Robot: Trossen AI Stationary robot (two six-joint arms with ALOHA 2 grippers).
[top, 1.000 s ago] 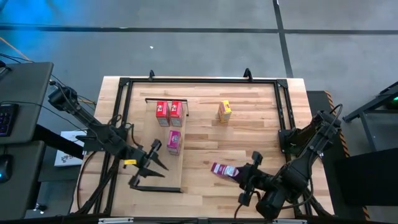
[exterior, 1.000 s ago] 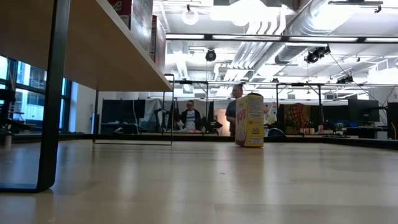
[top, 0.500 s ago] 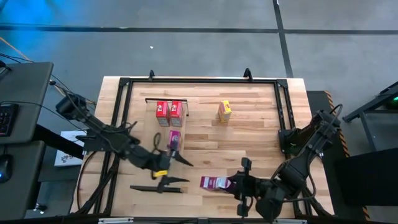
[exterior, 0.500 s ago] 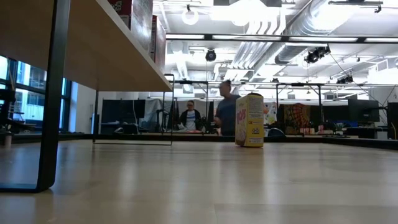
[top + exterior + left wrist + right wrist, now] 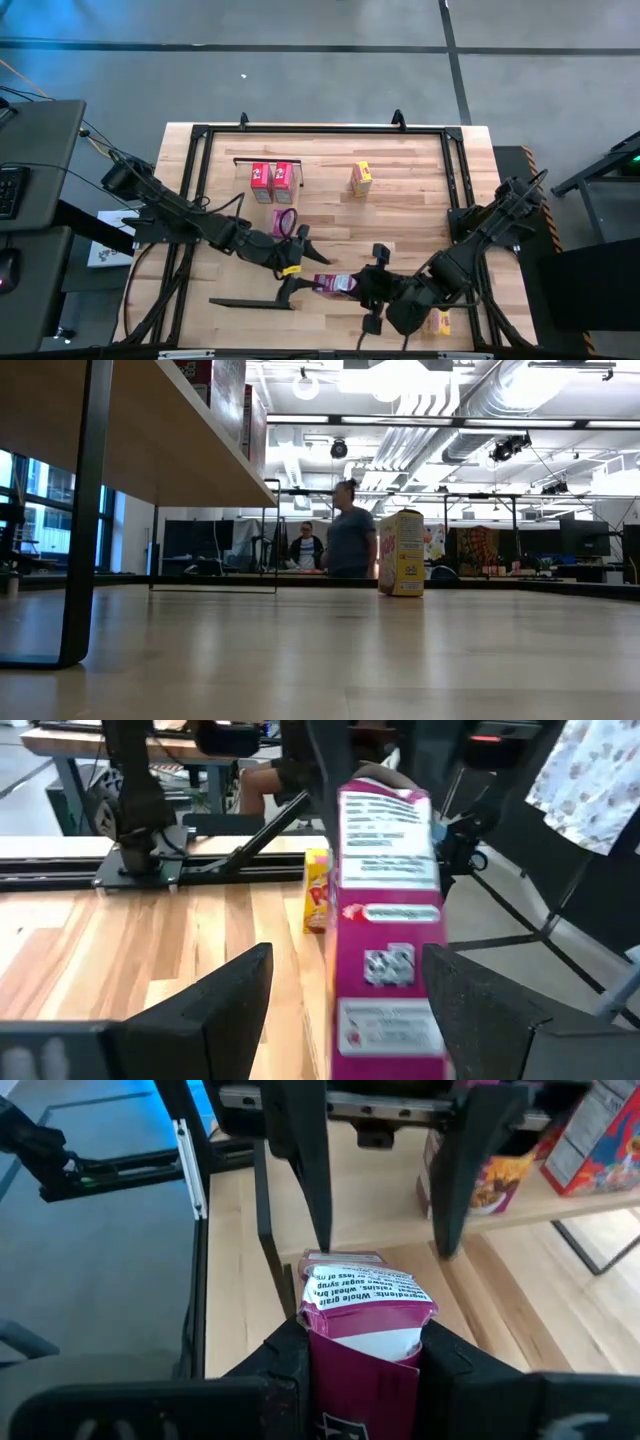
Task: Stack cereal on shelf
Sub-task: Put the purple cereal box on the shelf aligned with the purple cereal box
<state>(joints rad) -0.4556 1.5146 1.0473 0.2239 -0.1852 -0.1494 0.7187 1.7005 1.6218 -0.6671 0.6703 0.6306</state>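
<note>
A magenta cereal box point(image 5: 335, 285) lies tilted in my right gripper point(image 5: 358, 285), which is shut on it near the table's front edge. My left gripper point(image 5: 303, 262) is open. Its fingers point(image 5: 225, 1010) stand on either side of the box's free end point(image 5: 385, 910), with a gap showing on only one side. The shelf point(image 5: 255, 215) carries two red boxes point(image 5: 272, 176) and a pink box point(image 5: 282, 222). One yellow box point(image 5: 361, 178) stands on the tabletop at the far middle, and another yellow box point(image 5: 437, 320) lies by my right arm. My right gripper pinches the magenta box's right-hand end point(image 5: 362, 1342) between its two fingers point(image 5: 285, 1355). The fingers come slanting down from the table's right side and lie along the box. The box reaches out leftward, its printed end point(image 5: 360, 1285) between my left gripper's fingers.
Black rails point(image 5: 200, 150) frame the tabletop on the left, far and right sides. The shelf's black end rail point(image 5: 250, 303) lies just left of the held box. In the low view the shelf point(image 5: 180, 440) stands overhead at the left, and people stand in the room beyond.
My left gripper has swung from the shelf's near end toward the table's right, up to the magenta box. My right gripper has carried the box toward the table's left and turned it. In the room behind, a person has walked toward the left.
</note>
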